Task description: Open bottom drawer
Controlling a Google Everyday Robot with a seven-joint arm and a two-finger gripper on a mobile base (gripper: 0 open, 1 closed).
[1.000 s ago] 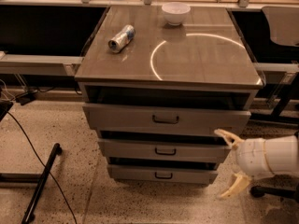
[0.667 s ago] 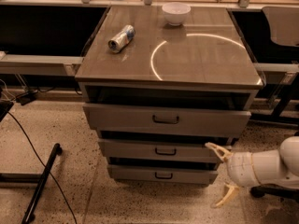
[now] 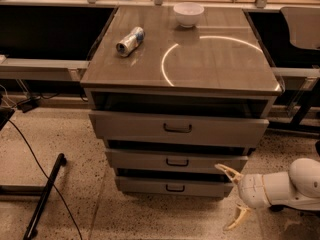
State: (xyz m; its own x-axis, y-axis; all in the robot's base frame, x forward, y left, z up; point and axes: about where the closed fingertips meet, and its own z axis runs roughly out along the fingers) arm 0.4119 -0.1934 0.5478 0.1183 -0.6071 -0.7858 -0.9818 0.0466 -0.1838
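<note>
The bottom drawer (image 3: 172, 186) is the narrowest of three grey drawers under the cabinet top, with a small dark bar handle (image 3: 175, 188) at its middle. It stands only a little forward of the cabinet. My gripper (image 3: 234, 196) is low at the right, just off the drawer's right end, near the floor. Its two pale fingers (image 3: 228, 172) are spread wide apart, one above and one below, and hold nothing. It is to the right of the handle and apart from it.
The middle drawer (image 3: 176, 160) and the widest top drawer (image 3: 177, 128) sit above. A can (image 3: 130, 41) lies on its side and a white bowl (image 3: 188, 13) stands on the cabinet top (image 3: 220, 64). A dark pole and cable (image 3: 45, 194) lie on the floor at left.
My gripper has moved left and down, from beside the middle drawer to the right end of the bottom drawer. Its fingers stay spread. The drawers have not moved.
</note>
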